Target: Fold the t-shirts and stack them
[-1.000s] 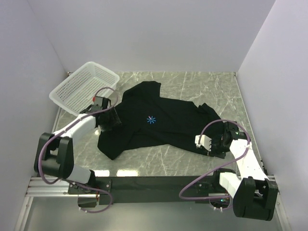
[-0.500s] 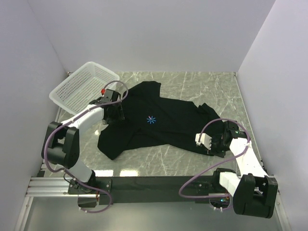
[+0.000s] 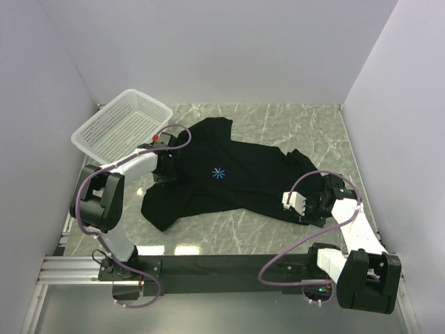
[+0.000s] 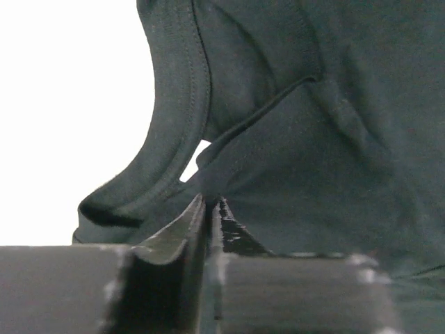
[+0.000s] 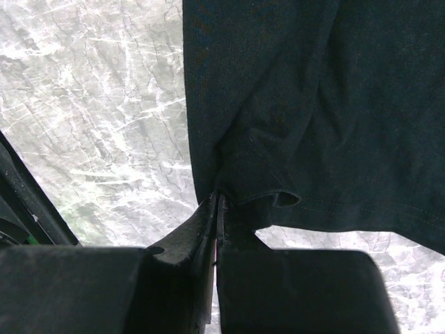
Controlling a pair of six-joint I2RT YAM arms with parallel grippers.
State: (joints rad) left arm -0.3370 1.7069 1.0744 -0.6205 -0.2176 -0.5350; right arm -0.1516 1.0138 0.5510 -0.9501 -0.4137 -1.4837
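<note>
One black t-shirt (image 3: 236,184) lies spread and rumpled across the marble table, a light-blue mark (image 3: 219,173) on its chest. My left gripper (image 3: 169,165) is at the shirt's left edge; in the left wrist view its jaws (image 4: 211,203) are pressed together on a fold of the black cloth (image 4: 313,139) just below the ribbed collar (image 4: 174,125). My right gripper (image 3: 306,209) sits at the shirt's right lower edge. In the right wrist view it (image 5: 217,198) is shut on a pinch of the hem (image 5: 264,188).
A white mesh basket (image 3: 122,125) stands tilted at the back left, close to the left arm. Bare marble table (image 3: 292,122) shows behind and in front of the shirt. White walls close in on three sides.
My left gripper moved down a little at the shirt's collar edge and closed on the cloth. The right gripper has stayed put, still holding the hem.
</note>
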